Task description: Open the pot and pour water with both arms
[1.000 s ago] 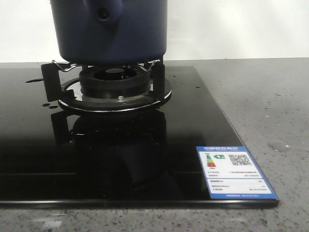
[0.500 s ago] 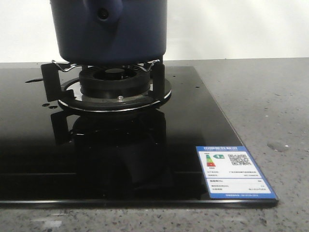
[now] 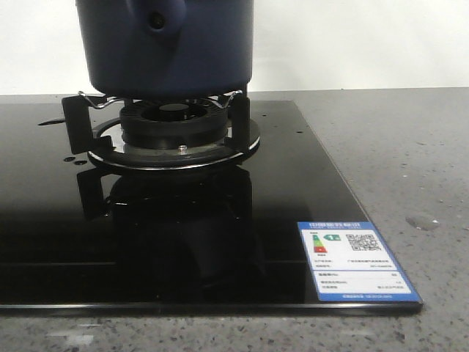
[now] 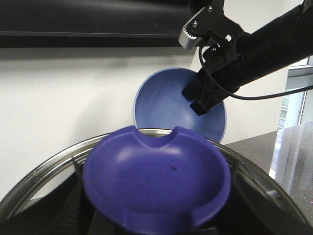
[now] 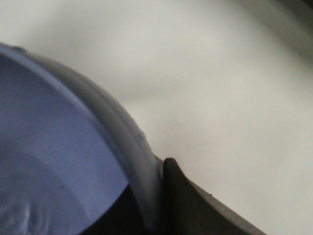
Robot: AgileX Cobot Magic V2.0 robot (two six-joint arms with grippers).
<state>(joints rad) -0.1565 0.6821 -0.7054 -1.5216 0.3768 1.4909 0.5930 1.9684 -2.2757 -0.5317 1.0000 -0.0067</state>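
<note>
Pot of dark navy metal sits on the gas burner, looks rigid, heavy and smooth, so its handle stub is the best hold; left gripper pinches the round lid above it, right gripper holds a blue cup.

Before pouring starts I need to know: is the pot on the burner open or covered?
Open. The left gripper holds the lid up, clear of the pot, whose steel rim is uncovered.

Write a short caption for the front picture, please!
A dark blue pot sits on a gas burner on a shiny black stovetop with a sticker.
</note>
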